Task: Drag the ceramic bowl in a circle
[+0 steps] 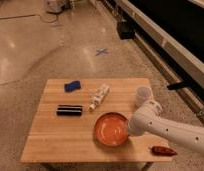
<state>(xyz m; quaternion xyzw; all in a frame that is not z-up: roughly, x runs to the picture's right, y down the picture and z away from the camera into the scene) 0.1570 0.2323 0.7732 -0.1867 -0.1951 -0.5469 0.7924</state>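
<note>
One white arm reaches in from the right, its claw [131, 127] at the ceramic bowl's [111, 128] right rim on the wooden counter [55, 135]; grip state unreadable.

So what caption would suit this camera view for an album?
Robot gripper at the ceramic bowl's right rim on a wooden table, white cup behind.

The gripper [129, 128] sat at the ceramic bowl's [111, 129] right rim on the wooden table [55, 135]. Open tabletop lay left and front-left; a white tube [99, 97] and black case [69, 109] stood behind, a translucent cup [143, 95] back-right, a red pepper [163, 150] front-right.
</note>
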